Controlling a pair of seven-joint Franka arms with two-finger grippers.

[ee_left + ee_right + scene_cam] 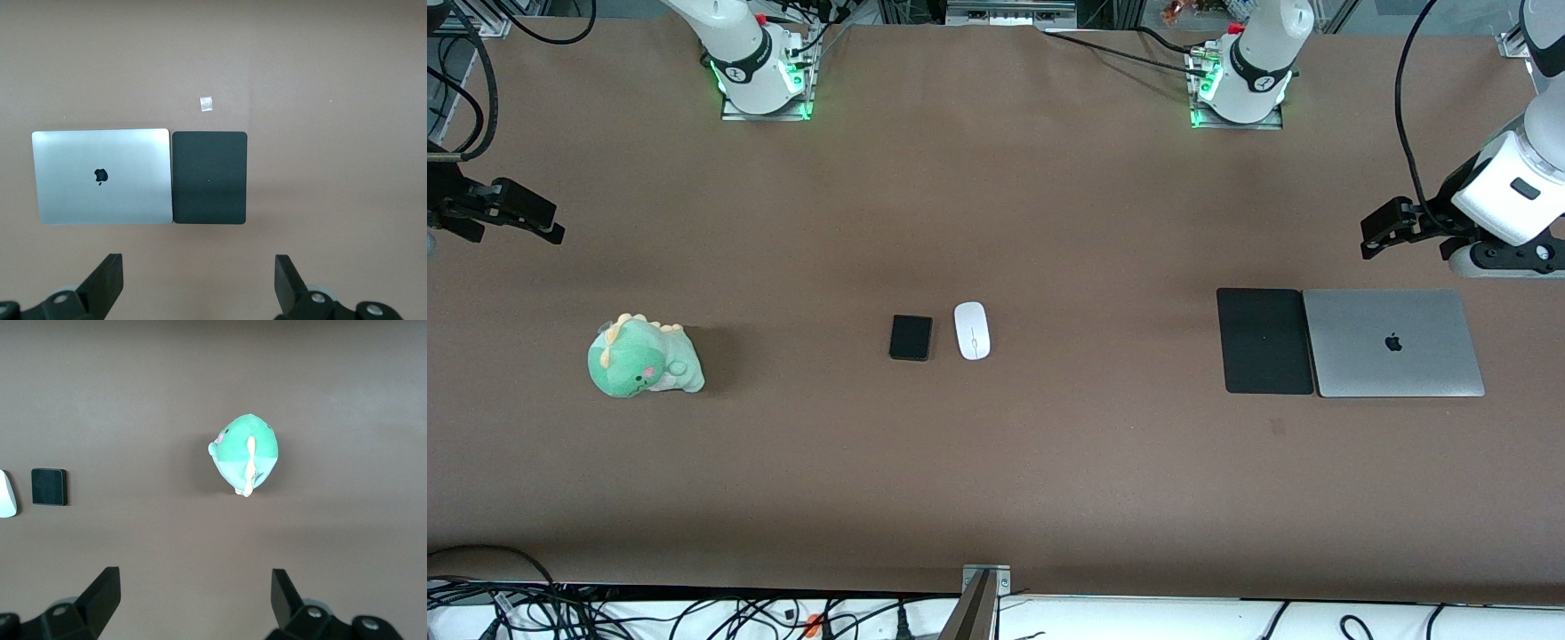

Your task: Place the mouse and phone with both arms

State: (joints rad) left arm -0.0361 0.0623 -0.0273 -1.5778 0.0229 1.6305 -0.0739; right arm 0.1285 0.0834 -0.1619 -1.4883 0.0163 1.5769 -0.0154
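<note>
The white oval mouse (972,331) lies mid-table, and the small black phone (911,338) lies right beside it toward the right arm's end. Both also show at the edge of the right wrist view: phone (49,487), mouse (6,495). My right gripper (516,234) hangs open and empty at its end of the table, over bare tabletop near the green plush; its fingers (100,593) stand wide apart. My left gripper (1405,244) hovers open and empty at the other end, over the table just by the laptop and mouse pad, its fingers (107,277) spread wide.
A green dinosaur plush (643,357) sits toward the right arm's end. A black mouse pad (1264,340) and a closed silver laptop (1393,343) lie edge to edge toward the left arm's end. A tiny white scrap (207,104) lies near the pad.
</note>
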